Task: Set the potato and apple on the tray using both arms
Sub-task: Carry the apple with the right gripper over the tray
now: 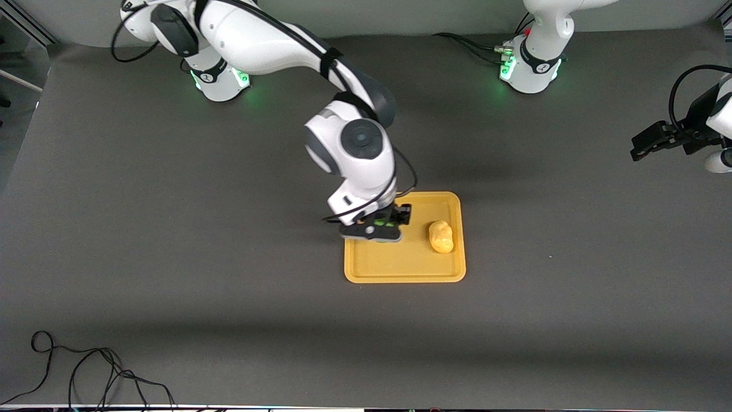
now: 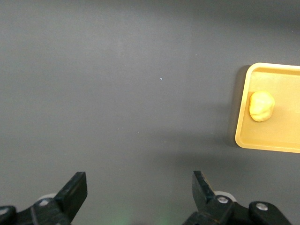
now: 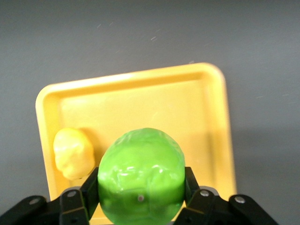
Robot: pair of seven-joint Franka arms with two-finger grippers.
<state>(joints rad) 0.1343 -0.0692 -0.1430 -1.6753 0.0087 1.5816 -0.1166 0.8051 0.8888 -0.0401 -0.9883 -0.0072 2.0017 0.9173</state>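
On the tabletop (image 1: 171, 240) you see the tray (image 1: 400, 266) lying midway between the table's ends. The right claw (image 1: 380, 228) hangs over the tray's end toward the right arm, clenched around the apple (image 3: 140, 176). The left claw (image 2: 138, 194), waiting at the left arm's end, is released. The potato (image 1: 441, 236) rests in the tray beside its rim toward the left arm.

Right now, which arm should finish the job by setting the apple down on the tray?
Right. The right claw is shut on the apple and hangs over the tray, where the potato already lies. The left claw is open and empty, waiting off at the left arm's end of the table.
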